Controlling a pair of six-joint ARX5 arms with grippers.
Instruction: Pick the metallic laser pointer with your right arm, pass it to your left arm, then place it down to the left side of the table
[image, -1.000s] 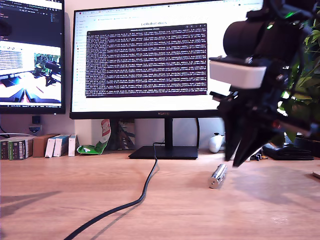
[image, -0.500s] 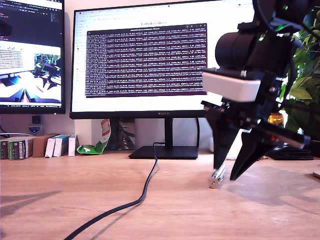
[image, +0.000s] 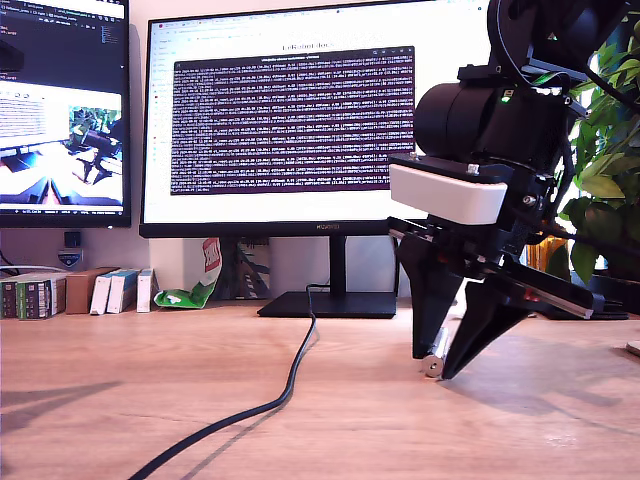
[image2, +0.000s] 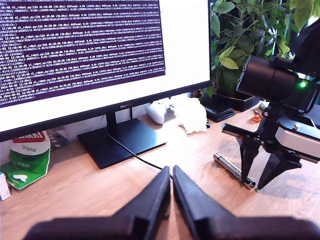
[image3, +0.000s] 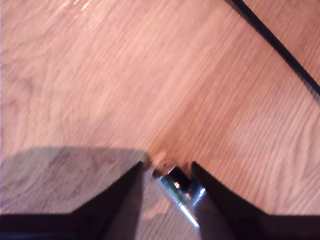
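table (image: 120, 400): wide light-brown wood top, fine grain, fills the lower part of the exterior view

large monitor (image: 290, 120): stands at the back on a black foot, dark window of small text on a white page. a second screen (image: 60, 110) is cut off at the exterior view's left edge

second arm (image: 490, 110): black, round motor housing, white block below it, reaching down at the exterior view's right, in front of a leafy plant (image: 610, 130)

my second gripper (image: 436, 372): two pointed black fingers spread apart, tips down at the table surface, one on each side of the metallic laser pointer (image: 434, 352). second wrist view shows a finger (image3: 125, 195) either side of the shiny end with gaps between, so jaws apart, not clamped

my first gripper (image2: 171, 177): fingers drawn together, tips touching or nearly so, nothing between them; it sits over the table near the monitor foot, well apart from the pointer, not seen in the exterior view

black cable (image: 270, 400): runs from the monitor foot across the table toward the exterior view's lower left, well apart from the pointer

small boxes (image: 70, 292) and a green-and-white pouch (image: 190, 290): against the wall under the screens, exterior view's left

metallic laser pointer: slim silver cylinder with ringed segments, lying flat on the table at the exterior view's right, near end between the second gripper's fingertips, rest running back toward the monitor side; mostly hidden by the fingers in the exterior view, full length clear in the first wrist view (image2: 232, 171)
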